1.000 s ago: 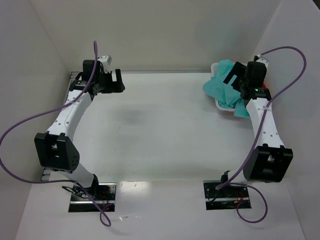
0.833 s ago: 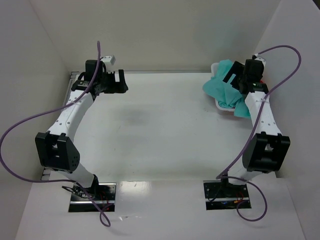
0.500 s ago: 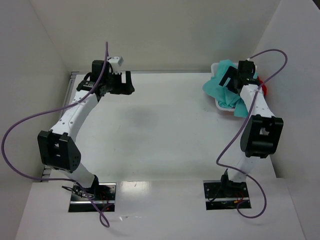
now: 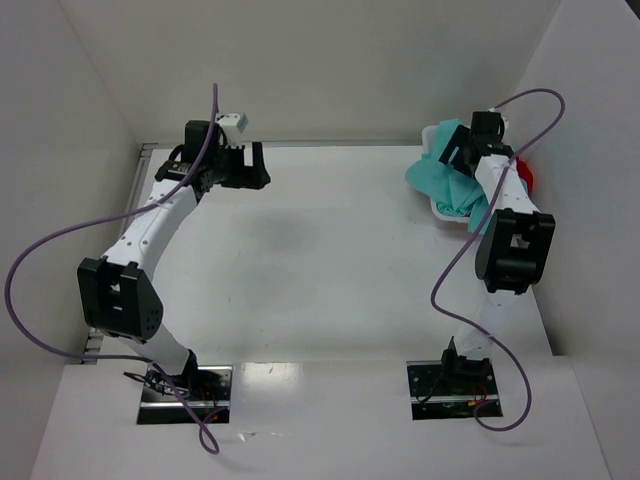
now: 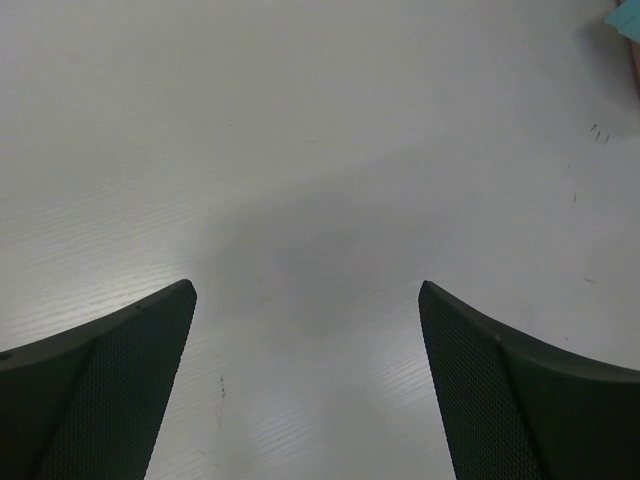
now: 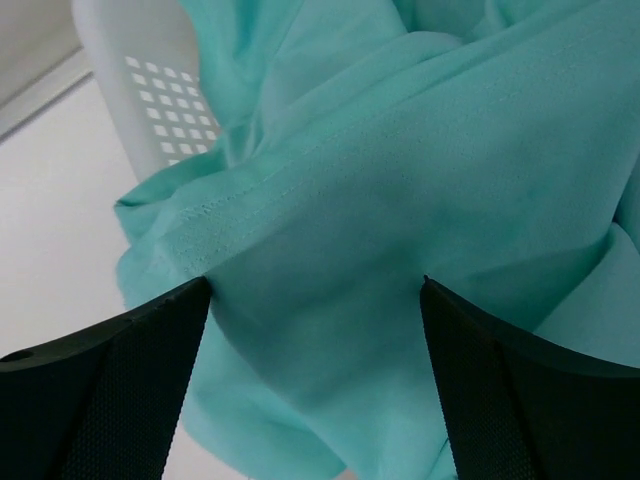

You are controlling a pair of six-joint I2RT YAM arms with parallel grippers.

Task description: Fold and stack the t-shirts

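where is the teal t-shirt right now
In the top view the teal t-shirt hangs over the rim of the white basket at the far right of the table, under the right gripper.

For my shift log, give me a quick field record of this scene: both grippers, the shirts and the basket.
teal cloth t-shirt: crumpled, draped over white plastic lattice basket, far right
red cloth: partly visible by the basket
right gripper: open, close above teal cloth t-shirt
left gripper: open, over white table
folded shirts: none seen

Teal t-shirt (image 6: 400, 180) covers most of the basket (image 6: 150, 90) — red shirt (image 4: 527, 180) barely peeks out.
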